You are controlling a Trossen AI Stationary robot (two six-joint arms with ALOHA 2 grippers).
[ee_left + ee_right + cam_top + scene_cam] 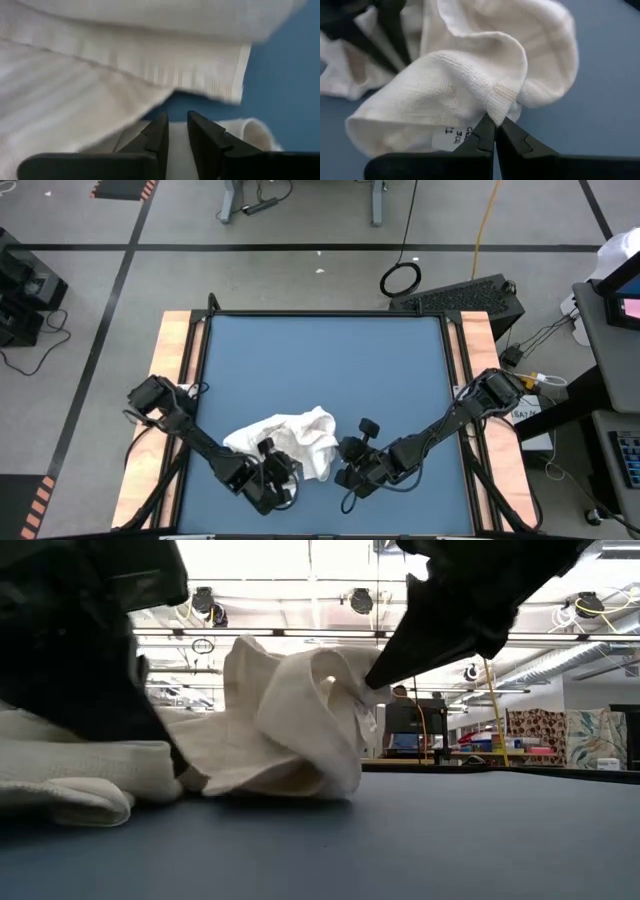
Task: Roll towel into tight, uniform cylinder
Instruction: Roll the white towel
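The towel (290, 438) lies crumpled in a loose heap on the blue table (330, 370), between the two grippers, and it is not yet flat, so no rolling can begin well. The right gripper (495, 131) has its fingers closed on a corner fold of the cloth, and in the low view this corner is lifted off the table. The left gripper (176, 131) sits low at the other side of the heap; its fingers stand only a little apart with white cloth behind them, but they are opening and pinch no layer.

I judge the step in hand is to spread the towel. To do it well, both grips should be firm at an edge and pull apart gently, until the folds between the fingers lie smooth and one straight edge is free for rolling.
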